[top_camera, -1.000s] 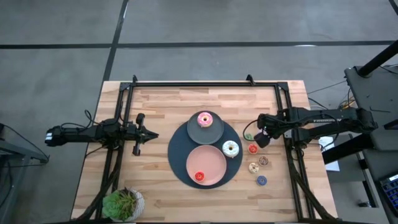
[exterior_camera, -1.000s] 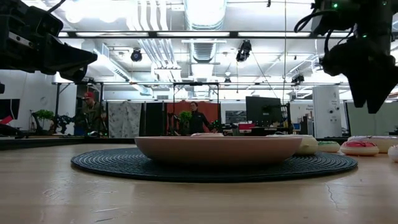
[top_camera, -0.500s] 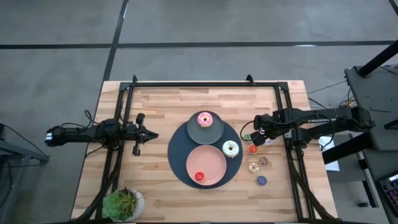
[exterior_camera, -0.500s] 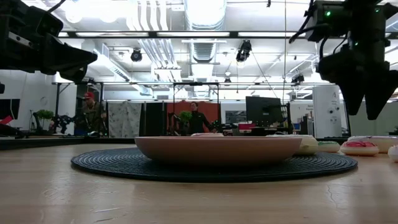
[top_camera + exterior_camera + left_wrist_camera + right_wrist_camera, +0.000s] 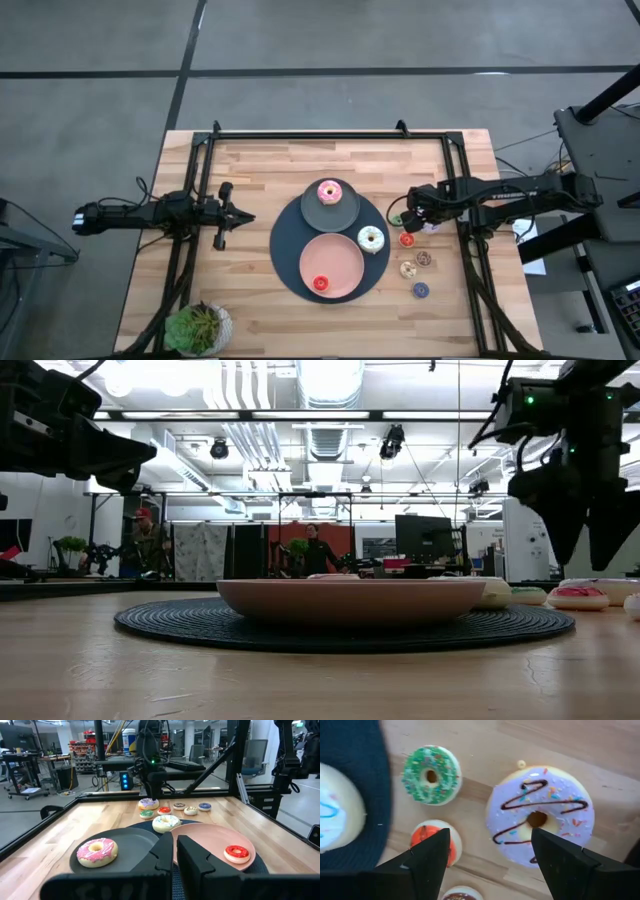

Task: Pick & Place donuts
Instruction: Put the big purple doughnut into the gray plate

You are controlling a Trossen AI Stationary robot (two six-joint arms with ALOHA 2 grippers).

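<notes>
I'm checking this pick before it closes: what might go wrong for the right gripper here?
1. The open right gripper hangs over the lilac donut, but the red donut lies right by one finger, which might nudge or pinch it.
2. The green donut lies close beside the lilac one, so a sliding grasp could push it.
3. The lilac donut looks wide for the gap, so a finger may land on top of it.

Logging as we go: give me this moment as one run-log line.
right gripper: open, above lilac donut | left gripper: shut, waiting at table's left | pink donut: on grey plate | red donut: on pink plate
</notes>
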